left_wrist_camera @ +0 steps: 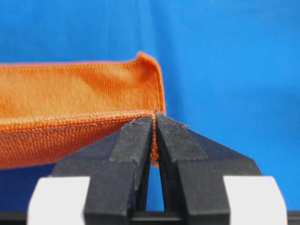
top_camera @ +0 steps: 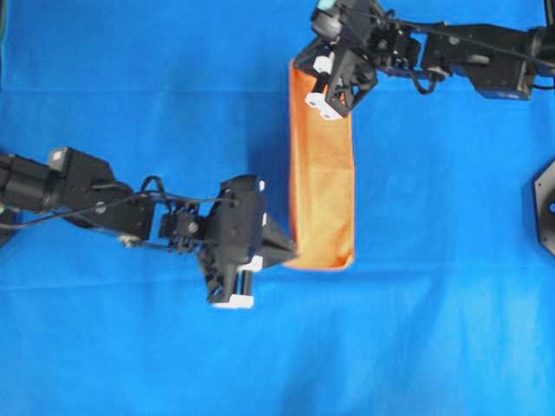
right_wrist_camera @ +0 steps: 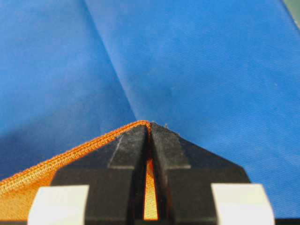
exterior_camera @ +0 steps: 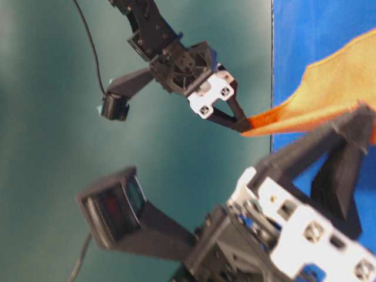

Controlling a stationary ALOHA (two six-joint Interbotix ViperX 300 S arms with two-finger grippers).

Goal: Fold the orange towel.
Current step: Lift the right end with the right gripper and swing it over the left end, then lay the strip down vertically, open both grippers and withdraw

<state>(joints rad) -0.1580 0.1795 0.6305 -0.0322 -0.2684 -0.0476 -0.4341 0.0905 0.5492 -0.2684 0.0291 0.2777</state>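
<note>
orange towel (top_camera: 321, 165): light, limp microfibre, sagging between two pinched corners above the blue cloth (top_camera: 130, 78) covering the desk, best taken by its stitched hem; left end effector (top_camera: 290, 254) and right end effector (top_camera: 305, 62) each clamped on a corner.

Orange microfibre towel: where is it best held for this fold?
By its hemmed corners, as now: left gripper pinches the near corner of the orange microfibre towel from the left, right gripper the far one. The thin hem fits shut jaws.
</note>
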